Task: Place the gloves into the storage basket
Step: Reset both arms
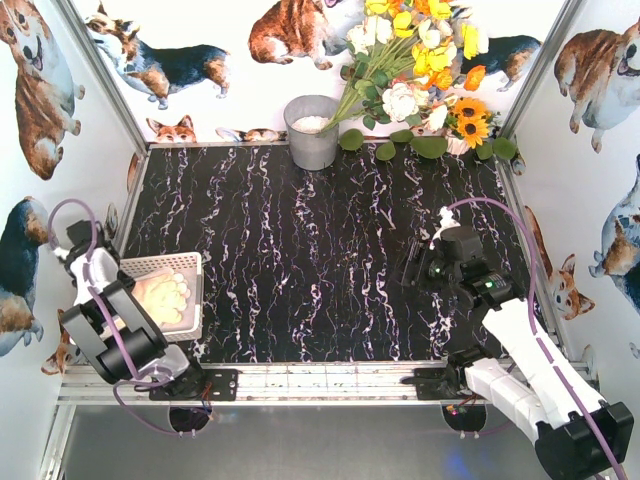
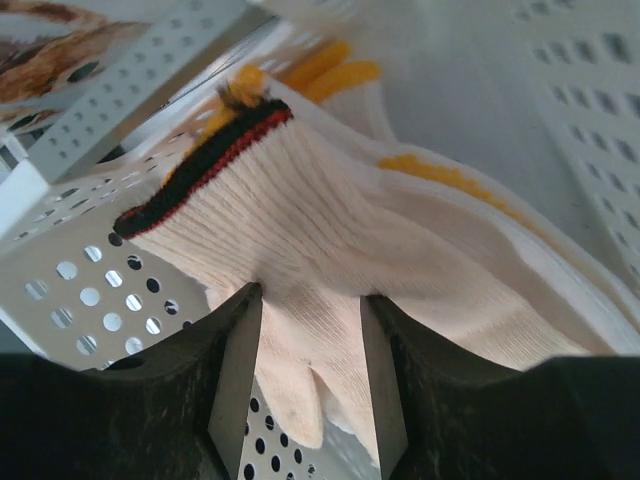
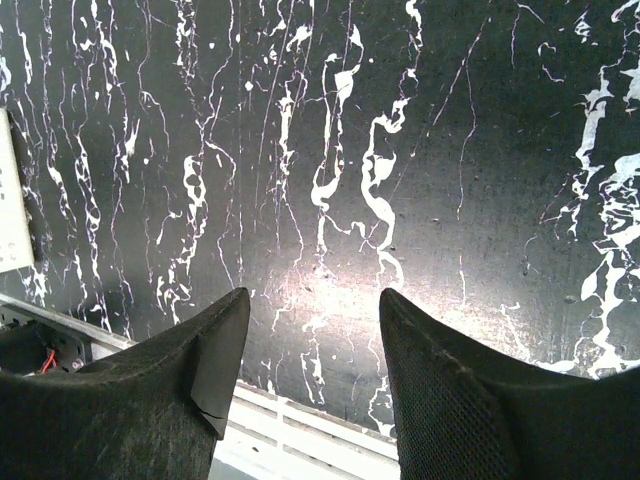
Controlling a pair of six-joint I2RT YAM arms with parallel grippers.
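Between the dark left fingers (image 2: 235,380), a cream glove (image 2: 300,260); touches both inner edges near the tips, with one floppy finger hanging down through the gap; cannot tell whether the left gripper (image 2: 310,297) pinches the cloth or only sits over it with the jaws partway apart. Around that, the gloves (image 2: 440,250) in a loose pile: on top the cream one with a black-and-red cuff edge, under and beyond it white ones with yellow-orange patches; all inside the basket (image 2: 90,280), white plastic with round holes low in its wall and square ones higher up. Seen from above, sits at the near left corner of the table (image 1: 300,230), hard by the left wall, with the left arm (image 1: 115,335) bent over its left end and covering part of it.

Between the right fingers (image 3: 450,400), only black marbled table; right gripper (image 3: 315,300) plainly open and holding nothing, hanging above the near right part of the table, well apart from the basket; just below the tips in the wrist view, the pale metal rail (image 3: 300,430) along the near edge. Further out, at the far edge, a grey bucket (image 1: 312,130); to its right, white, yellow and orange flowers (image 1: 420,60), with stems running down to it.
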